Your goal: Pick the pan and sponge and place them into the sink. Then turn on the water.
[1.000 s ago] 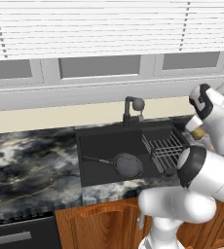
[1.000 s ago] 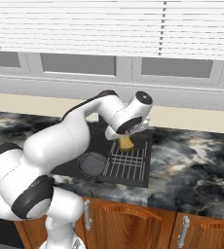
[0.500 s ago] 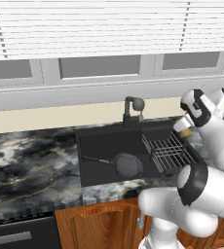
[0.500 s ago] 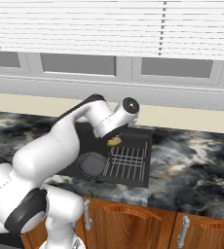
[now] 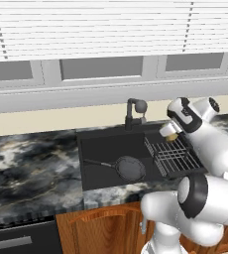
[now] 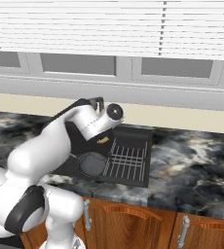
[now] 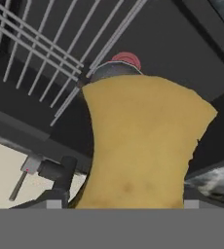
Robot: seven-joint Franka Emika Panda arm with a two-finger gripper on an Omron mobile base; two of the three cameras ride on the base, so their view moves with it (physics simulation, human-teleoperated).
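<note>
left base view: the pan (image 5: pixel 130 167) lies in the sink (image 5: pixel 102 148); the gripper (image 5: pixel 169 132) pinches the sponge (image 5: pixel 166 131) above the wire rack (image 5: pixel 174 156), likely for dropping. right base view: sponge (image 6: pixel 103 140) over the basin. hand view: sponge (image 7: pixel 140 146) clamped, drain (image 7: pixel 126 59) beyond.

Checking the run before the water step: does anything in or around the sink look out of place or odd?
Nothing looks wrong. The round dark grey frying pan lies flat in the black recessed sink, beside the wire dish rack. The small yellow sponge is held in the gripper above the basin. No water shows at the black faucet.
</note>
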